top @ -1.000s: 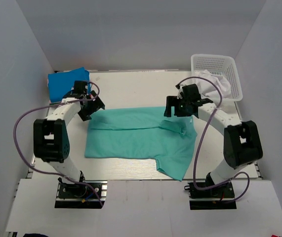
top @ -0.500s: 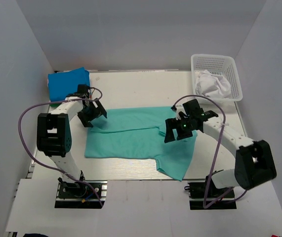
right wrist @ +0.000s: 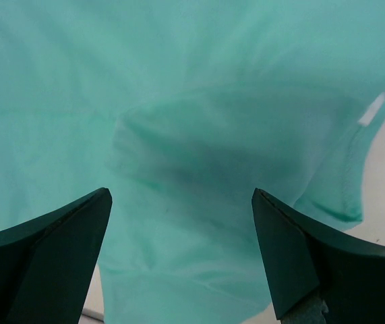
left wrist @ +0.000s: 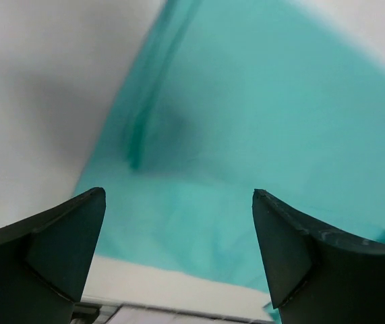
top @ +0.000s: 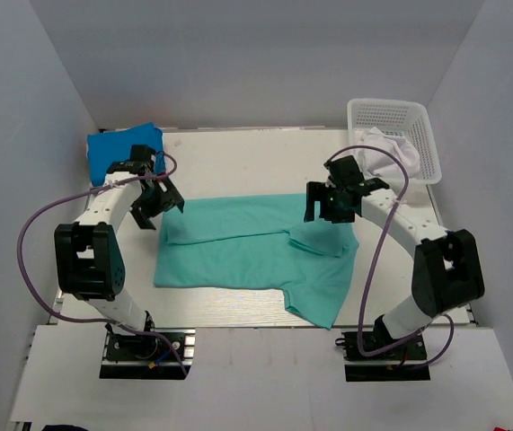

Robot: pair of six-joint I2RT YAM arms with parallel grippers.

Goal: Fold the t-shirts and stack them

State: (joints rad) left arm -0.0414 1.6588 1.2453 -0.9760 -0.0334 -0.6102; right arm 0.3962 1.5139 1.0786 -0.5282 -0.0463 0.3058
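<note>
A teal-green t-shirt (top: 238,251) lies spread on the table, its far edge folded over and one sleeve (top: 319,301) trailing at the near right. A bright blue t-shirt (top: 117,148) lies folded at the far left corner. A white t-shirt (top: 389,153) sits in the basket. My left gripper (top: 155,205) is open and empty above the teal shirt's far left corner (left wrist: 199,135). My right gripper (top: 326,206) is open and empty above the shirt's far right folded part (right wrist: 199,155).
A white plastic mesh basket (top: 391,115) stands at the far right corner. White walls close in the table on three sides. The table's near edge (top: 238,319) runs just past the shirt's hem.
My right gripper moved toward the near side and then back. My left gripper shifted slightly left and back. The shirt's far right part now lies folded over.
</note>
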